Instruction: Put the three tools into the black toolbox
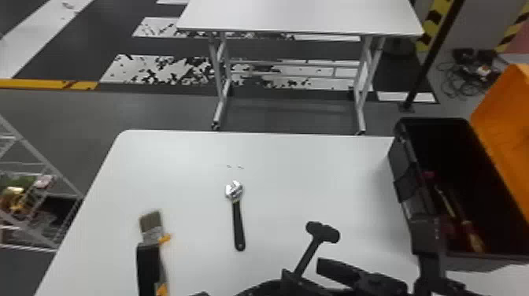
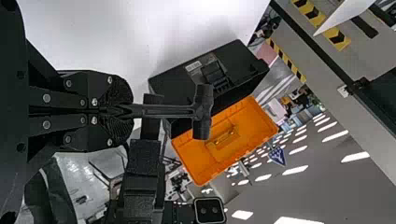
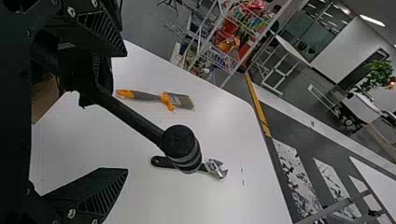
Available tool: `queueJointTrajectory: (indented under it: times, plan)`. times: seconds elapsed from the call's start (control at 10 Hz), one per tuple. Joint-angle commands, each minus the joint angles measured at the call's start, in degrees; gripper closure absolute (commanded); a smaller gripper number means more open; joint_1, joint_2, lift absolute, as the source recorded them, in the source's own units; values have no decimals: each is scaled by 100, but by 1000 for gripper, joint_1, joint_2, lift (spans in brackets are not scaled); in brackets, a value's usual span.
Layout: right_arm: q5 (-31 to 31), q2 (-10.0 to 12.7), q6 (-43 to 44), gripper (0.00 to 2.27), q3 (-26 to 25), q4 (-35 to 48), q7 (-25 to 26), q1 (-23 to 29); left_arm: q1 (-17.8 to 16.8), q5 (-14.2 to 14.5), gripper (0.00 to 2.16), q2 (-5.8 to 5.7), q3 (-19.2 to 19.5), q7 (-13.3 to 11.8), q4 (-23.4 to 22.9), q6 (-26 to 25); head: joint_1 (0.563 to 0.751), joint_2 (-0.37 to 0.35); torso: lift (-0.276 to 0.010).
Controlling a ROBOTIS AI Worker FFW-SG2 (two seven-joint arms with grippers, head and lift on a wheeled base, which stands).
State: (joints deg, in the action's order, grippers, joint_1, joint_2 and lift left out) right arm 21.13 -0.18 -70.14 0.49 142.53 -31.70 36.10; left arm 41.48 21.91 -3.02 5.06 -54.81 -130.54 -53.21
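Black hammer (image 2: pixel 202 112) first: our left gripper (image 2: pixel 122 110) is closed on its handle above the table (image 1: pixel 315 169); our right gripper (image 3: pixel 126 112) gapes wide nearby, gripping nothing. We judge a handover next, then the toolbox (image 1: pixel 405 169). Wrench (image 1: pixel 239 228) and brush (image 1: pixel 151 221) lie on the table.

- Left gripper (image 1: pixel 292 276) held low out front, its fingers (image 2: pixel 120 91) pinched nearly together
- Right gripper (image 1: pixel 373 242) just beside it, angled in toward the robot's left, jaws gaping wide with a broad space between
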Motion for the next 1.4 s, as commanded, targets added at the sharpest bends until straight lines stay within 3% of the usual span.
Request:
queueJointTrajectory:
  times: [0.0,0.2,0.3,0.4,1.0,1.1,1.2,1.3]
  plan:
    - [-4,23,92,130,65,-32,-11,-6,27,-55,2078,-6,-145,-3,-6,-1,695,55,-51]
    - [5,23,197,144,83,-50,-2,11,45,-117,2078,-15,-268,-12,-6,16,695,43,-51]
    - [-21,23,496,869,83,-67,-11,55,54,-187,2078,-15,-312,-3,-6,52,695,31,-51]
    - [-21,23,619,2250,127,-58,129,126,54,-196,2078,-15,-304,-3,20,52,695,19,-51]
    - [-65,23,971,2246,127,-50,68,205,45,-266,2074,-6,-277,85,55,87,695,15,-51]
    - [-65,23,971,2246,127,-41,68,214,36,-266,1997,-6,-268,102,55,87,695,15,-51]
    - [-65,23,953,2246,118,-41,68,214,36,-266,1642,-6,-268,85,55,69,695,17,-51]
    - [-83,23,953,2246,109,-6,68,249,27,-266,255,-6,-242,41,55,34,695,18,-51]
